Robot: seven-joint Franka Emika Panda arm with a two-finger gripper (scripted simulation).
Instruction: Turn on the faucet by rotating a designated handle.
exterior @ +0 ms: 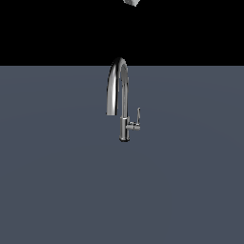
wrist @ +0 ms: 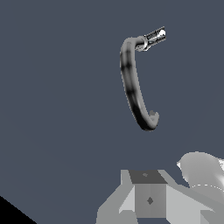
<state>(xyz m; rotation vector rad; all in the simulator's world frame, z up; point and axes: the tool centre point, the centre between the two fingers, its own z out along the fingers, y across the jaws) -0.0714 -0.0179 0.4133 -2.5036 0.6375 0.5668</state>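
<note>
The chrome gooseneck faucet [exterior: 124, 102] stands upright in the middle of the grey surface. Its arched spout curves toward the exterior view's left. The handle [exterior: 138, 116], a thin lever, points up from a short stub on the stem's right side in the exterior view. From above, the wrist view shows the faucet [wrist: 130, 74] as a curved arc, with the bright handle [wrist: 155, 36] at its far end. My gripper [wrist: 148, 188] shows only as grey blocks at the picture's edge. It hangs high above the faucet, well apart from it, and nothing shows in its hold.
A flat blue-grey surface [exterior: 57, 181] spreads all around the faucet under a black background. A pale piece of the arm [exterior: 131, 2] pokes in at the exterior view's upper edge, above the spout.
</note>
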